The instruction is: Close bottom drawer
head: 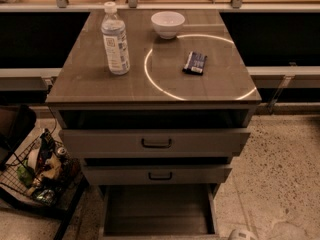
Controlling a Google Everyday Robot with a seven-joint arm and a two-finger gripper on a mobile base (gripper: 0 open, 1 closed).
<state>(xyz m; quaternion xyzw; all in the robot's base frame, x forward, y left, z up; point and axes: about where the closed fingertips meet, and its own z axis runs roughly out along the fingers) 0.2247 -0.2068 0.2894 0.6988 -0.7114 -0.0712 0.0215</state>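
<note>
The grey-brown cabinet (90, 84) stands in the middle of the camera view. Its bottom drawer (157, 209) is pulled far out; I look down into its plain, empty box tray, and its front and handle are cut off by the lower frame edge. Above it, the middle drawer (200, 175) and the wider top drawer (210, 143) each stick out a little and show black bar handles. Only a white rounded part of my gripper (242, 234) shows, at the bottom edge, low to the right of the open drawer's front corner and apart from it.
On the cabinet top stand a water bottle (115, 39), a white bowl (168, 24) and a dark packet (195, 63), only the packet inside a bright ring of light. A wire basket (40, 169) full of items sits on the floor at the left. Speckled floor lies to the right.
</note>
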